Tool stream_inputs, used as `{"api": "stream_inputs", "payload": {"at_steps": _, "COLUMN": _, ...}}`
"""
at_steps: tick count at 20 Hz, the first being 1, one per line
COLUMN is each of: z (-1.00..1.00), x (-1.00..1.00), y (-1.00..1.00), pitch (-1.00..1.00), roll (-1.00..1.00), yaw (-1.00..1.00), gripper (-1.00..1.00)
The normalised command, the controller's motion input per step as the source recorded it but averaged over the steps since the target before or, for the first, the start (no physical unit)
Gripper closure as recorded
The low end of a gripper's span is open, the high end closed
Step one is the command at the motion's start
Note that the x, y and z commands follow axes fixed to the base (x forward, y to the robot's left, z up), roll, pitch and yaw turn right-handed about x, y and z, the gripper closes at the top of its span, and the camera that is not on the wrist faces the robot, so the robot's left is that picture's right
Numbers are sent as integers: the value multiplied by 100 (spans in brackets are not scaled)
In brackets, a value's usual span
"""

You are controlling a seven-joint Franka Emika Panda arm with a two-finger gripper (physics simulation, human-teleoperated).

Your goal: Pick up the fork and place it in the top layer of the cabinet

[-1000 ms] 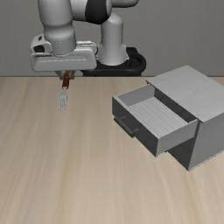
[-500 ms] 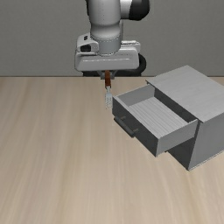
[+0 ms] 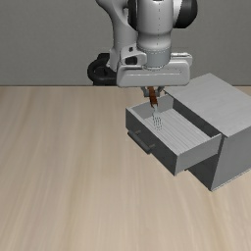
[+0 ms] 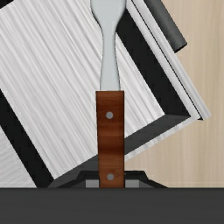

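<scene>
**Operator:** Where is the claw, and what has it got?

**Describer:** Your claw (image 3: 154, 94) hangs under the arm, directly above the open top drawer (image 3: 181, 137) of a grey cabinet (image 3: 221, 113). Its fingers are drawn close together and clamp the fork (image 3: 155, 110) from two sides at the end of the brown wooden handle. The fork is held roughly level with its tines pointing toward the exterior camera.

**Operator:** So is the fork in the drawer?

**Describer:** It is over the drawer's inside, nearer one side wall than the middle. In the exterior view the tines show within the drawer's rim, but you cannot tell from here whether they touch its floor. In the wrist view the fork (image 4: 108, 122) runs straight out from your claw (image 4: 108, 180). You see the wooden handle with two rivets, then a steel neck, with the drawer's pale lining behind it.

**Operator:** And the surroundings?

**Describer:** The cabinet stands on a pale wooden bench (image 3: 59, 167), at the exterior view's right. The drawer is pulled out toward the exterior view's left, and a dark pull (image 3: 145, 145) sits on its front.
</scene>
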Motion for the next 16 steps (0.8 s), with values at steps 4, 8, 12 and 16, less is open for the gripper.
{"api": "stream_inputs", "payload": {"at_steps": 4, "z": 0, "x": 50, "y": 50, "pitch": 0, "roll": 0, "yaw": 0, "gripper": 100}}
{"api": "stream_inputs", "payload": {"at_steps": 8, "z": 0, "x": 0, "y": 75, "pitch": 0, "roll": 0, "yaw": 0, "gripper": -100}}
{"api": "stream_inputs", "payload": {"at_steps": 12, "z": 0, "x": 0, "y": 0, "pitch": 0, "roll": 0, "yaw": 0, "gripper": -100}}
{"api": "stream_inputs", "payload": {"at_steps": 16, "z": 0, "x": 0, "y": 0, "pitch": 0, "roll": 0, "yaw": 0, "gripper": -100}}
